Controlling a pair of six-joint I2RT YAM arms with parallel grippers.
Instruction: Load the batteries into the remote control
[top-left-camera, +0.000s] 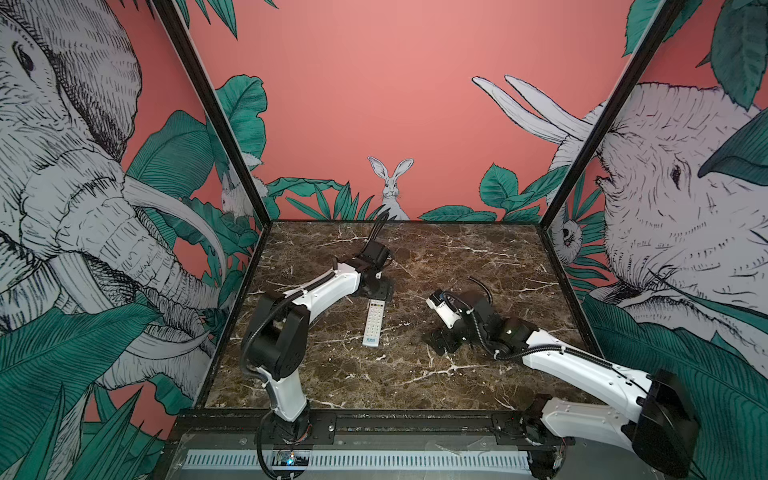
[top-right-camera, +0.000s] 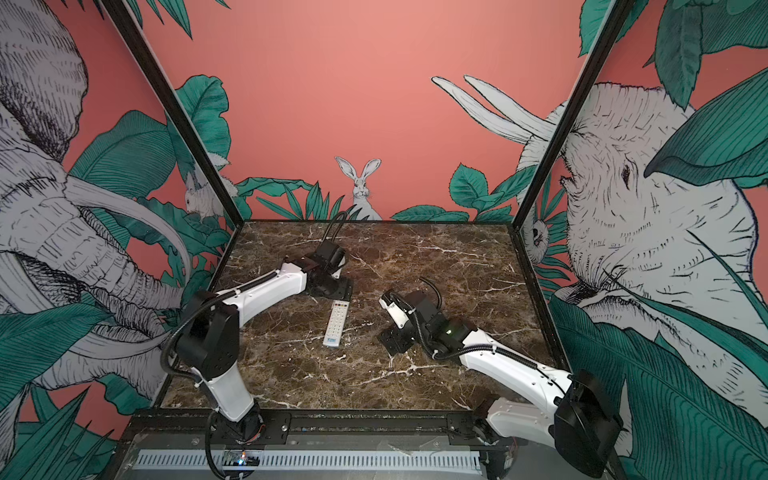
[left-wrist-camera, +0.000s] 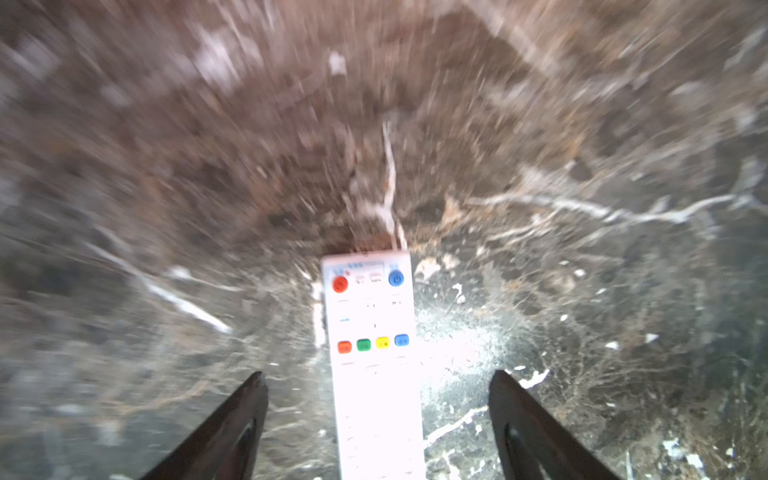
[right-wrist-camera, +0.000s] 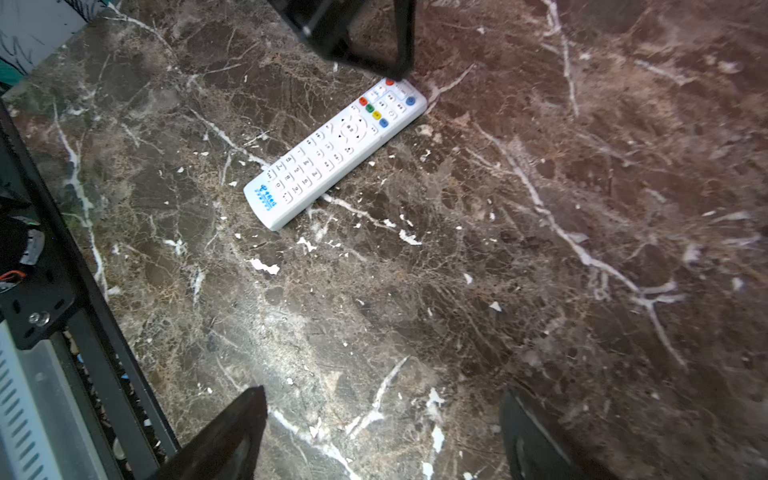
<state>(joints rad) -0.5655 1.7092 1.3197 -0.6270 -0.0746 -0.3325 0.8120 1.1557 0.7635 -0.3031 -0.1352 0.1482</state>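
While remote is lying buttons-up on table, left fingers are straddling its red-button end, spread, gripping nothing; right fingers are hanging open beside it. Batteries aren't showing. Step prob. flipping remote: needs firm side grip.

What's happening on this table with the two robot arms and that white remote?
A white remote lies flat on the marble table, buttons up. The left gripper hovers at its red-button end, jaws open on either side, not gripping it. The right gripper hangs open off to the side, holding nothing. No batteries are in sight, and the remote's back faces down, so whether they are loaded cannot be told.
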